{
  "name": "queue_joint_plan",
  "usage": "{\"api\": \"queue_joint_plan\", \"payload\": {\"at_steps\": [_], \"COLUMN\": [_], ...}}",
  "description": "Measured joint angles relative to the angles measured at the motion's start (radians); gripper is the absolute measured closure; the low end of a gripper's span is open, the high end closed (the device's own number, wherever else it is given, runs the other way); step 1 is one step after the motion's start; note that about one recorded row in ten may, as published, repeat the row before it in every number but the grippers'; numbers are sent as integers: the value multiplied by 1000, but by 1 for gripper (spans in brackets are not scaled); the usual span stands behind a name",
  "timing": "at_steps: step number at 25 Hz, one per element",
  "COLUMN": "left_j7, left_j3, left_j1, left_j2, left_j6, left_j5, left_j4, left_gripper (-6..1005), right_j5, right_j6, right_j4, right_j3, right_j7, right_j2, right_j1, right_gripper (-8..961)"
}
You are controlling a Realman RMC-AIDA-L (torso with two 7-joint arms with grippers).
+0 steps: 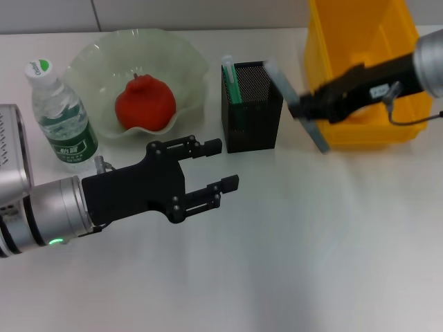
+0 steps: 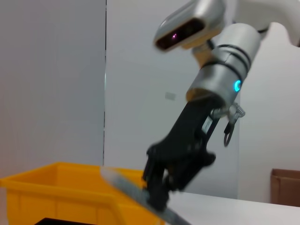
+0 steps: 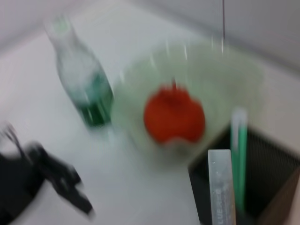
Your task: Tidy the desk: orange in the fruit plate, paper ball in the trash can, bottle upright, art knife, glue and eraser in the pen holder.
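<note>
Most of the tidying appears done. The orange point(image 1: 145, 103) is seen resting in the fruit plate point(image 1: 97, 59), the bottle point(image 1: 61, 116) stands upright on the surface point(image 1: 311, 242) just beside the plate, and the green art knife point(image 1: 231, 81) is already standing in the black pen holder point(image 1: 252, 119). No paper ball and no eraser can be made out anywhere; whether they have been put away cannot be told. What is left, by this judgement, is the glue point(image 1: 296, 104).

The grey glue stick is held tilted in the right pincer point(image 1: 304, 106), which is closed on it near its middle, beside the pen holder's right edge and in front of the yellow trash can point(image 1: 360, 34). The left pincer point(image 1: 221, 166) is held above the bare surface in front of the plate, its fingers parted and nothing gripped.
</note>
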Motion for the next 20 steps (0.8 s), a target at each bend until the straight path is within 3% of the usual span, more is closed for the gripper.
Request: {"api": "queue_joint_plan", "payload": {"at_steps": [4, 8, 14, 20], "left_j7": [0, 0, 0, 0], "left_j3": [0, 0, 0, 7], "left_j1": [-14, -23, -29, -29], "left_j2": [0, 0, 0, 0], "left_j6": [-10, -16, -21, -23], "left_j5": [-3, -4, -6, -18], "left_j4": [-2, -7, -13, -16], "left_gripper": [360, 359, 358, 357], "right_j5": [254, 464, 686, 807], "right_j6": [36, 42, 36, 48], "right_j4": [48, 179, 475, 690], "right_j3": [58, 118, 215, 230], "right_j7": [-216, -448, -796, -1062], "right_j2": [0, 1, 0, -2], "right_j1": [-80, -118, -111, -77], "right_gripper": [791, 791, 791, 790]}}
